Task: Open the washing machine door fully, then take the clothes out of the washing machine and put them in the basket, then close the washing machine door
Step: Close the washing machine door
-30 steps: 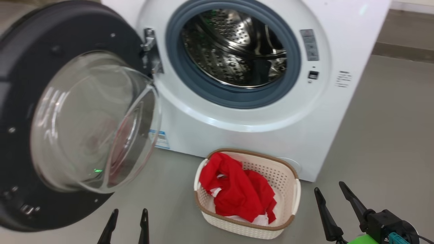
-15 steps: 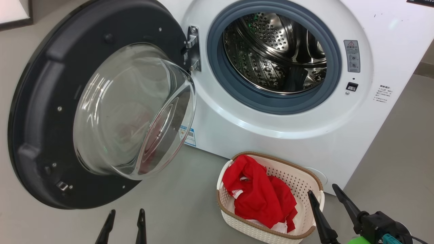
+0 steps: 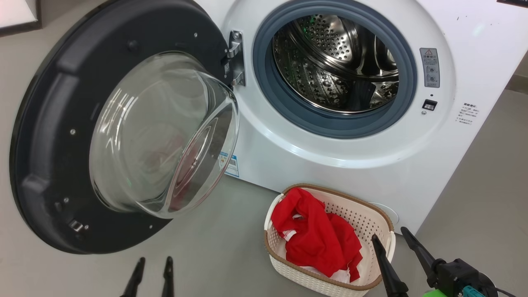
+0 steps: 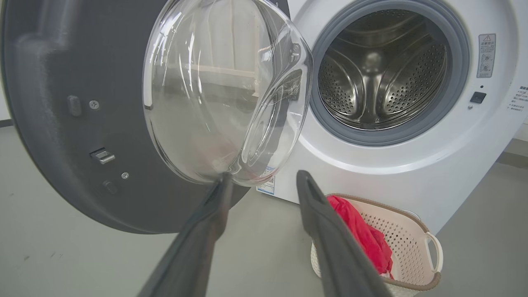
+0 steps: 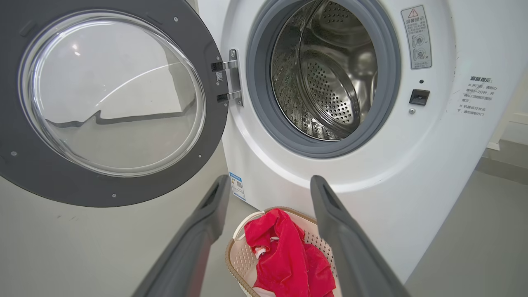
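The white washing machine (image 3: pixel 412 165) stands with its door (image 3: pixel 53 123) swung wide to the left, glass bowl bulging toward me. Its steel drum (image 3: pixel 334 62) looks bare inside. On the floor in front sits the cream basket (image 3: pixel 371 218), and the red clothes (image 3: pixel 319 237) lie in it. My left gripper (image 3: pixel 155 262) is open at the bottom edge, below the door, holding nothing. My right gripper (image 3: pixel 387 233) is open too, hovering by the basket's right rim. In the left wrist view the left finger (image 4: pixel 262 177) points at the door's glass bowl (image 4: pixel 222 90); the right finger (image 5: pixel 268 181) points above the clothes (image 5: pixel 288 251).
Grey floor (image 3: pixel 222 255) stretches between door and basket and to the machine's right (image 3: pixel 486 198). The open door (image 5: pixel 111 103) takes up the left side. A dark-framed pale panel (image 3: pixel 18 14) sits at the top left corner.
The head camera turned in the first half second, shifting the whole picture right. Since then both grippers edged slightly: the left a bit lower, the right a little left and down.
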Available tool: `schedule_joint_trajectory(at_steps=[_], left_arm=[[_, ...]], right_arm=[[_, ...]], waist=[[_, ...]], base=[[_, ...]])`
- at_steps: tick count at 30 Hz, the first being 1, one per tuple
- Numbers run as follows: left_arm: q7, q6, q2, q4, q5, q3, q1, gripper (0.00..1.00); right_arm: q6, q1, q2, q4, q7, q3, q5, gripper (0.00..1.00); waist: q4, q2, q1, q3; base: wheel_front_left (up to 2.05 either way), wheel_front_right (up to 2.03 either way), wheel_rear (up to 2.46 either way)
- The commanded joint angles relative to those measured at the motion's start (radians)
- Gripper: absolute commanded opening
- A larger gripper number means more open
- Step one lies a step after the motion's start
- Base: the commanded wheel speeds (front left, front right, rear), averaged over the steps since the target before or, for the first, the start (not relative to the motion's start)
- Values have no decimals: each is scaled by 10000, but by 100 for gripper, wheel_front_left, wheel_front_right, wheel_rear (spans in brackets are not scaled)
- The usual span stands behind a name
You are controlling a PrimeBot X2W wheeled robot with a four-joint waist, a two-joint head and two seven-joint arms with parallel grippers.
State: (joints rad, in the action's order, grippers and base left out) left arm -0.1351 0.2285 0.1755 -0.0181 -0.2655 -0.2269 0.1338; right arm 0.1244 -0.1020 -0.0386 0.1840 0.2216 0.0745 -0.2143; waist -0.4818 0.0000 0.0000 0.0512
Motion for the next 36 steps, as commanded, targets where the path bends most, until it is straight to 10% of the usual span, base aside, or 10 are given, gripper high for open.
schedule_joint_trajectory(at_steps=[1, 15, 25, 36], left_arm=[[-132, 23, 115, -193, -34, 308, -499, 0], [-749, -590, -167, -713, -1152, 571, -617, 0], [-1149, -2634, -1161, -2243, -7522, 2792, -1015, 0], [-955, -2961, -438, -2370, -11878, 6073, -2217, 0]], right_arm=[[63, 319, -116, -204, 104, 226, 5, 100], [63, 302, -116, -251, 99, 161, 23, 100], [63, 324, -116, -325, 65, 130, 75, 100], [63, 336, -116, -405, 20, 71, 121, 100]], waist=[[6, 0, 0, -11], [-128, 0, 0, -58], [-193, 0, 0, -92], [-166, 0, 0, -121]], base=[[0, 0, 0], [0, 0, 0], [0, 0, 0], [0, 0, 0]])
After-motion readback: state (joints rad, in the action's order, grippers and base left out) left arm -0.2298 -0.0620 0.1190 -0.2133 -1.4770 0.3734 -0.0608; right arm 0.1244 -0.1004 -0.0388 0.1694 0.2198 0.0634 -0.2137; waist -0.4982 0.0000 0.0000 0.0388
